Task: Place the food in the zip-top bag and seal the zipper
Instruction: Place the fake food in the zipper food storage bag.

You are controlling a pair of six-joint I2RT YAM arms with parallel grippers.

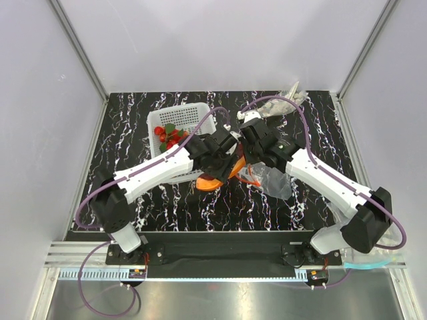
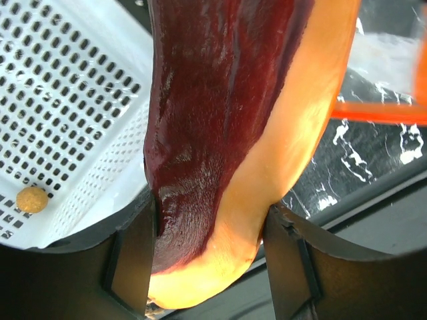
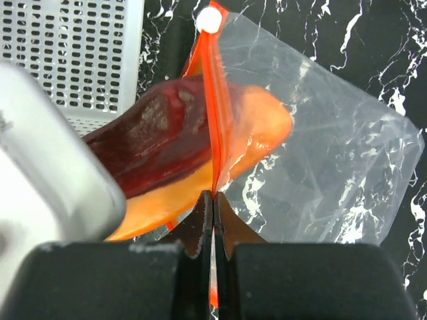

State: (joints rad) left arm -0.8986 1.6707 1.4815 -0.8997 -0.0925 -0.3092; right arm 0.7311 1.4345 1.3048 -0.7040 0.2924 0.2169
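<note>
From the near edge of the black marbled table (image 1: 200,207), the 2 arms reach in and meet at its middle. The left gripper (image 2: 210,260) is clamped on the blunt end of a long red-orange piece (image 2: 227,100), 1 finger pressing each side. The piece has dark red skin on one face and orange-yellow flesh on the other.

The right gripper (image 3: 213,220) is pinched fully together on the zipper (image 3: 215,100), the orange-red strip running straight away from its fingertips to a small white slider (image 3: 209,20) at the far end. The strip crosses in front of the red-orange piece. The piece's pointed tip lies past the strip and shows through the clear film of the zip-top bag (image 3: 320,153). Whether the tip is inside the mouth or only behind the film cannot be told. The rest of the bag lies flat and crumpled on the table to the right, under the right arm.

Just beyond and to the left stands a white lattice basket (image 1: 193,113). In its left part lie several red round pieces (image 1: 170,137) with green leafy bits (image 1: 169,128) among them. The left wrist view also shows 1 small tan ball (image 2: 32,199) on the basket floor.

At the far right edge of the table, well apart from the bag, sits a greyish plastic wad (image 1: 293,93).
</note>
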